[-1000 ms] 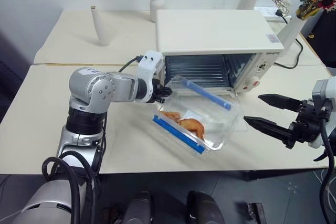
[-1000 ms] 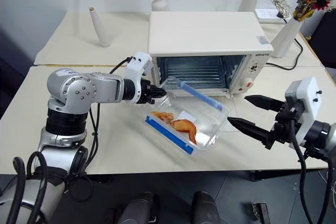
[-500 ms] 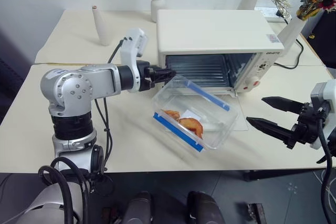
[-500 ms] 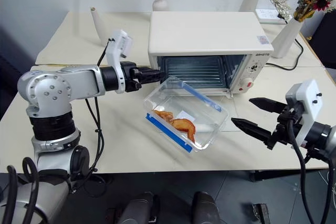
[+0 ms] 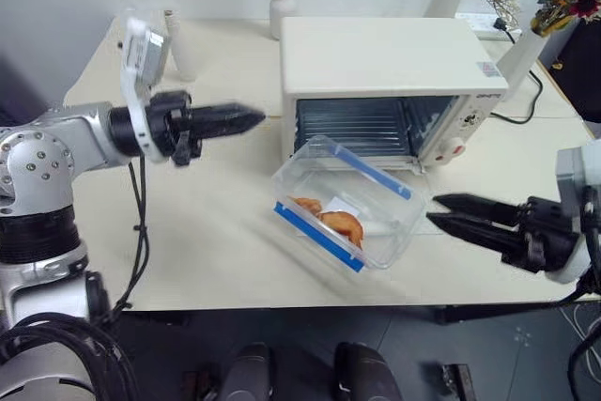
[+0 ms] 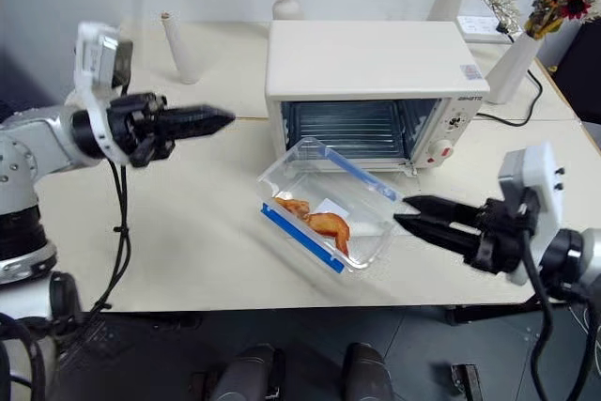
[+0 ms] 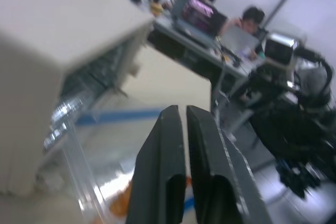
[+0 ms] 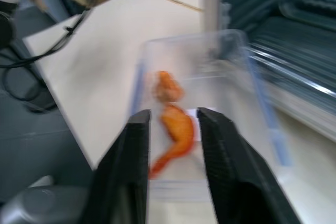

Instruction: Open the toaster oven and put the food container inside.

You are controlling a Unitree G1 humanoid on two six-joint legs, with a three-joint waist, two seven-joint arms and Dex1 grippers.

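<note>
The cream toaster oven [image 5: 390, 53] stands at the table's back, its cavity open and its glass door folded down in front. The clear food container [image 5: 347, 204] with blue clip strips and orange-brown food rests tilted on that door, just outside the cavity. My left gripper [image 5: 255, 119] is shut and empty; it hangs level above the table to the left of the oven, pointing right. My right gripper [image 5: 434, 210] points left at the container's right end, a short way off it. In the right wrist view its fingers [image 8: 134, 145] show a narrow gap with nothing between them.
A slim white vase [image 5: 178, 53] stands behind my left wrist. Another vase [image 5: 279, 8] sits behind the oven, and a flower vase [image 5: 518, 52] and a black cable [image 5: 512, 119] are at the back right. People sit at desks [image 7: 210, 9] beyond the table.
My left gripper has drawn back leftward and upward from the container's rim and shut. My right gripper has narrowed and moved left toward the container. The container lies where it was.
</note>
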